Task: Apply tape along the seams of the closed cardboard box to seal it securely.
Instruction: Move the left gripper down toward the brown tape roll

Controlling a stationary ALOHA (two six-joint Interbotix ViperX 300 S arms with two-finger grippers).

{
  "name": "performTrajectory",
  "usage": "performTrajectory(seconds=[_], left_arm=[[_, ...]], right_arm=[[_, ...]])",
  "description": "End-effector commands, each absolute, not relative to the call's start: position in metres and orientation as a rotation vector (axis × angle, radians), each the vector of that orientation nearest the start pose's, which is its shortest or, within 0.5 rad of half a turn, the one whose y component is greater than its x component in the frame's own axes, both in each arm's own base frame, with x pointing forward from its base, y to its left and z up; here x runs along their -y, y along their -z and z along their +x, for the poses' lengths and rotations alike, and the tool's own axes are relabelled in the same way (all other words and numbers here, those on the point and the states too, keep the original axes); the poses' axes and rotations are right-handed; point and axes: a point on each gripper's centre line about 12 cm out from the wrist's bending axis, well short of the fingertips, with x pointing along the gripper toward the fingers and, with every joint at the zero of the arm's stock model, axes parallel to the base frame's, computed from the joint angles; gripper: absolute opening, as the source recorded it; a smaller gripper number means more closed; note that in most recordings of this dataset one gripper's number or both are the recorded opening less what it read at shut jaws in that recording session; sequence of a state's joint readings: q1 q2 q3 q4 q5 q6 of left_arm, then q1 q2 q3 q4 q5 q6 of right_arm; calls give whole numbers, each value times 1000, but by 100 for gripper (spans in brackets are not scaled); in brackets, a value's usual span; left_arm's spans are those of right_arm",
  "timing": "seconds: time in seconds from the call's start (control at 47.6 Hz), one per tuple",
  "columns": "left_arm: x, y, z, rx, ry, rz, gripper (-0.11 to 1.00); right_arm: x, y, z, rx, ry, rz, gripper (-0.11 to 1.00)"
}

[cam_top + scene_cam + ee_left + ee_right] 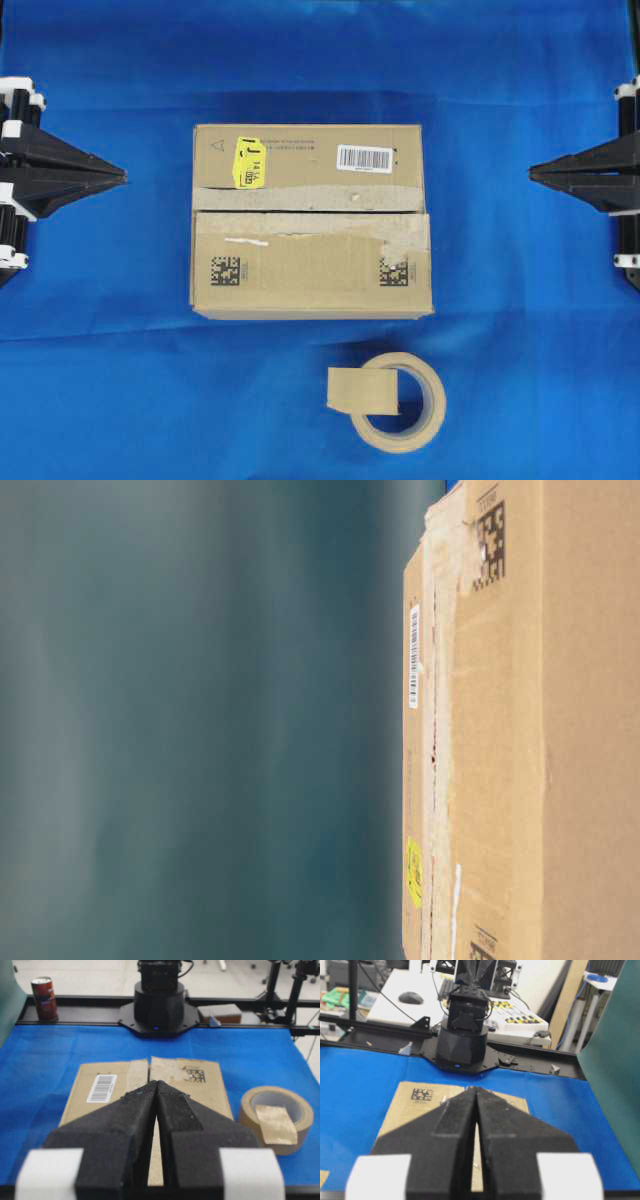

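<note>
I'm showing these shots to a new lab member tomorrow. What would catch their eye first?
Probably the cardboard box in the middle of the blue cloth, its yellow sticker bright near the far left corner and a dark seam running across the top. Nearer the camera lies a tape roll with a loose tan piece of tape resting against it.

Matt brown cardboard box rests on blue cloth.

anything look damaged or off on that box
Yes: the cardboard box has torn, pale old tape strips ragged along the seams, and the slit still gapes unsealed. A loose piece of tape lies over the tape roll, not yet applied.
</note>
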State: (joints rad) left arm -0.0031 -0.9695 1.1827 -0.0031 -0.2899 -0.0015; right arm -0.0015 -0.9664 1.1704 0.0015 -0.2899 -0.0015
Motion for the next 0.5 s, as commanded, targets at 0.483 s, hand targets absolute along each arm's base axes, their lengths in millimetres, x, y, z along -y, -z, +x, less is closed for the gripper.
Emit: performTrajectory(seconds=[0.483], left_arm=[[63,-278,239,136,233,559,0]], right_arm=[[0,-312,204,104,2,-12,0]])
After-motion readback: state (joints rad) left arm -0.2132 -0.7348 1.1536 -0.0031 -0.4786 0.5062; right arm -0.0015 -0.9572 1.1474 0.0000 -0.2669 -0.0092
